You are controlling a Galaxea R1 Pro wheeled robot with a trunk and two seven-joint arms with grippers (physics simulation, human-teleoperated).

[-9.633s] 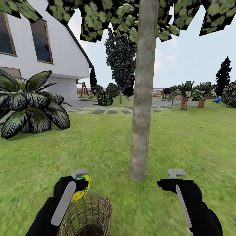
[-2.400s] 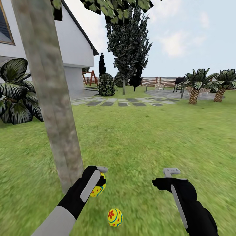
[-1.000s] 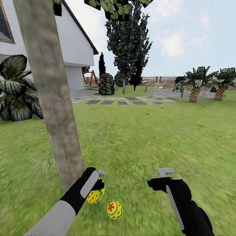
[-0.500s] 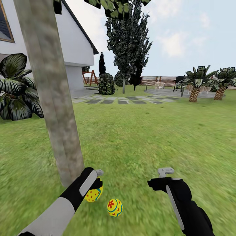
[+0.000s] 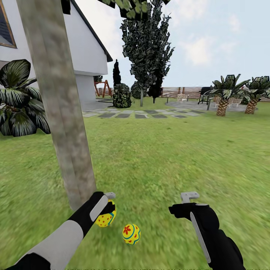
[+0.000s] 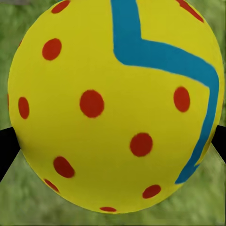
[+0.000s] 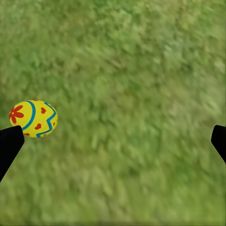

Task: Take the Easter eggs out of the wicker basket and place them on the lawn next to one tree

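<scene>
Pincer on your left (image 5: 107, 208) grips a second egg (image 5: 105, 218) low beside the tree (image 5: 60, 105); your right pincer (image 5: 186, 204) hangs open, empty. One egg (image 5: 131, 234) already lies on the lawn (image 5: 168, 157) at its four o'clock, so this one and a third remain.

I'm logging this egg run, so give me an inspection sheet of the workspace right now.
Surface: lawn, short mottled grass.
Job's things: one Easter egg lies on the grass near the tree; a second egg is held low at the base of the trunk.
Clutter: nothing seen.
Grippers: left claw shut on the second egg; right claw open and empty above the grass.
Cables: nothing seen.
Surroundings: white house, stepping stones, palms, wooden fence.
</scene>
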